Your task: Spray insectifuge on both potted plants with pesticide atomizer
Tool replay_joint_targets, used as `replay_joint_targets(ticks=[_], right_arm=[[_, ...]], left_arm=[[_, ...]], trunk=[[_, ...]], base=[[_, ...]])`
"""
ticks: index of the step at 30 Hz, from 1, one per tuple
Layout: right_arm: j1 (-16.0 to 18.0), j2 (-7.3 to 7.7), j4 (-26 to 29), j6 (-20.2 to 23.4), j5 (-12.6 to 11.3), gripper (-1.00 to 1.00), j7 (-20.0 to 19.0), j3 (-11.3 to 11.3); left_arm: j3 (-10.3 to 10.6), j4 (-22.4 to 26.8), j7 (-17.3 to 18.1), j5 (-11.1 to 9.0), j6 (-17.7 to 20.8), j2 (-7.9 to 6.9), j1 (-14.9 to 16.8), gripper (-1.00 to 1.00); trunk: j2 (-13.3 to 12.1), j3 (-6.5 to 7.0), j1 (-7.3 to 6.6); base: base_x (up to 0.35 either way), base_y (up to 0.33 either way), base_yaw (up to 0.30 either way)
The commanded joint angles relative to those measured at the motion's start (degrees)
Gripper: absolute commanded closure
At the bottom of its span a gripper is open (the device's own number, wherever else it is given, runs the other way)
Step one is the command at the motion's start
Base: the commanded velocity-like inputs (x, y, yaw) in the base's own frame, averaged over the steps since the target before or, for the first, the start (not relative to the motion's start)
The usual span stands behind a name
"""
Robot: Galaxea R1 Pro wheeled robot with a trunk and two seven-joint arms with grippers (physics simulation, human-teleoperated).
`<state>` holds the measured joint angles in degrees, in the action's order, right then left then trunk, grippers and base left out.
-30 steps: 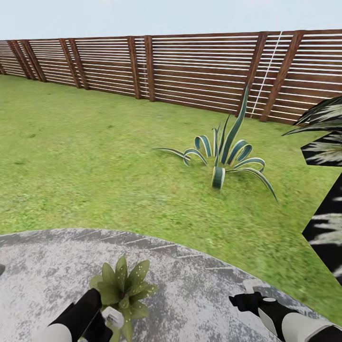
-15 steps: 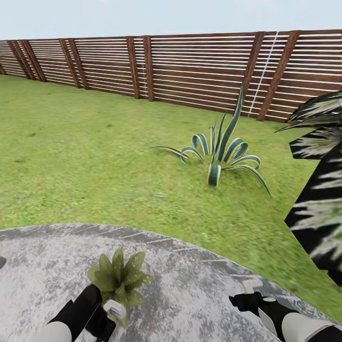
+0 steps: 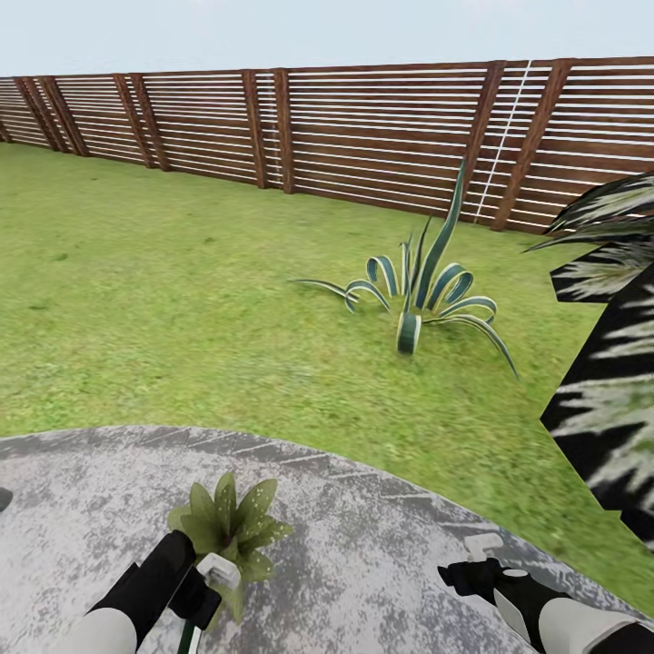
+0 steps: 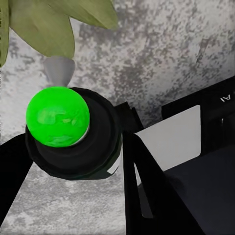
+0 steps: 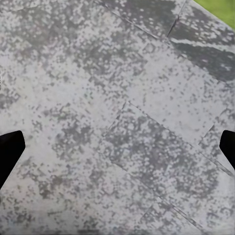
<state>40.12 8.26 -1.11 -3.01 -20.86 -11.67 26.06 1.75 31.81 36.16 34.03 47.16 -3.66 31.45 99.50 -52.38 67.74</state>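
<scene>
The pesticide atomizer (image 4: 68, 132) has a black body, a bright green round cap and a grey nozzle. My left gripper (image 3: 198, 589) is shut on it, low over the grey paving (image 3: 363, 545) of the garden. The nozzle points at the leaves of a potted plant (image 3: 232, 525), a low rosette of speckled green leaves (image 4: 44, 24) right in front of the gripper. My right gripper (image 3: 472, 565) hangs open and empty over the paving to the right, its fingertips (image 5: 10, 152) wide apart.
Green lawn (image 3: 163, 291) stretches to a brown slatted fence (image 3: 363, 136). An agave with curling striped leaves (image 3: 422, 300) stands in the grass ahead. Dark white-streaked palm fronds (image 3: 609, 391) crowd the right edge.
The head view has shifted, so the palm looms larger at the right. My left gripper with the atomizer has edged slightly right and closer to the rosette. The right gripper has held still.
</scene>
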Motion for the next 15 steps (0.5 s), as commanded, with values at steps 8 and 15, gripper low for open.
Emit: replay_joint_targets(ticks=[8,15], right_arm=[[0.05,0.0,-0.12,-0.24,-0.57,-1.0,-0.28,0.56],[0.05,0.0,-0.12,-0.16,-0.52,-1.0,-0.28,0.57]], left_arm=[[0.1,0.09,0.41,0.42,0.04,-0.03,0.01,1.0],[-0.61,0.09,0.4,0.42,0.04,-0.03,0.01,1.0]], trunk=[[0.02,-0.04,0.0],[0.02,-0.04,0.0]], base=[[0.0,0.264,0.0],[0.0,0.112,-0.044]])
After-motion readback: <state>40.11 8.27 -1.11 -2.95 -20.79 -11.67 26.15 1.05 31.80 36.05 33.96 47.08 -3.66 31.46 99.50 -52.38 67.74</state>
